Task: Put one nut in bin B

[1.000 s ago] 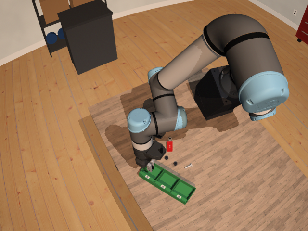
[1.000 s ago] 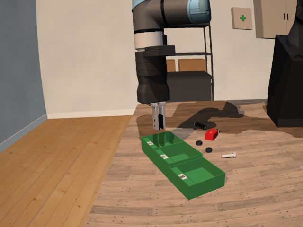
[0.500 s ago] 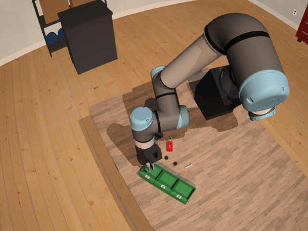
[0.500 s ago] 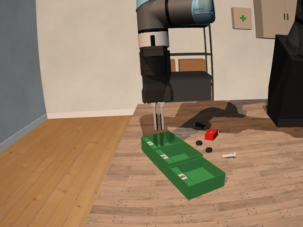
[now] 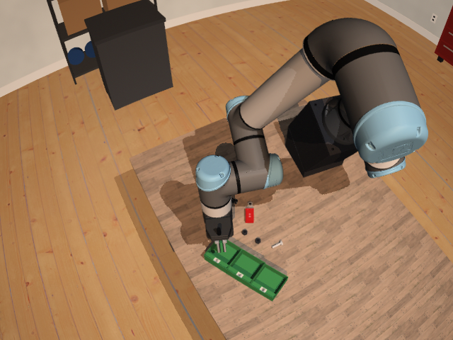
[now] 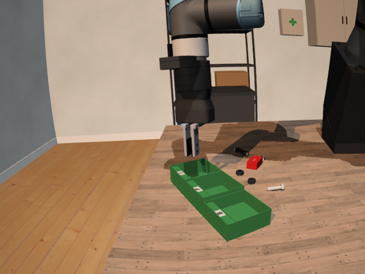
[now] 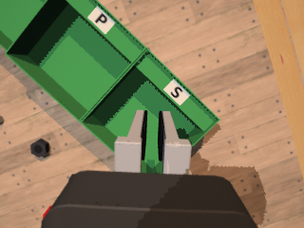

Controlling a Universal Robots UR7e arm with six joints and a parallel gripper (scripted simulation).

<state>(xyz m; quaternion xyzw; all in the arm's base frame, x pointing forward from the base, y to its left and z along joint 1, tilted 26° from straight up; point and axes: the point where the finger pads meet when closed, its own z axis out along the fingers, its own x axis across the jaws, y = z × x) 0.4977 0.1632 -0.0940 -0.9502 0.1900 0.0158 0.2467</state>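
Observation:
A green tray of three bins lies on the table. Bin B (image 6: 237, 212) is the end nearest the exterior camera, bin P (image 7: 71, 62) is in the middle, and bin S (image 7: 157, 106) is at the other end. Two black nuts (image 6: 239, 172) (image 6: 251, 180) lie on the table beside the tray; one also shows in the wrist view (image 7: 40, 147). My gripper (image 6: 190, 154) hangs above bin S, fingers pointing down and close together. Green bin floor shows through the gap, with nothing between the fingers. A small dark shadow (image 7: 181, 133) lies in bin S by one finger.
A red block (image 6: 254, 162), a black cylinder (image 6: 241, 151) and a white bolt (image 6: 275, 187) lie on the table beyond the nuts. The table's edge runs close along the tray's S side. The robot's black base (image 6: 343, 100) stands at the far right.

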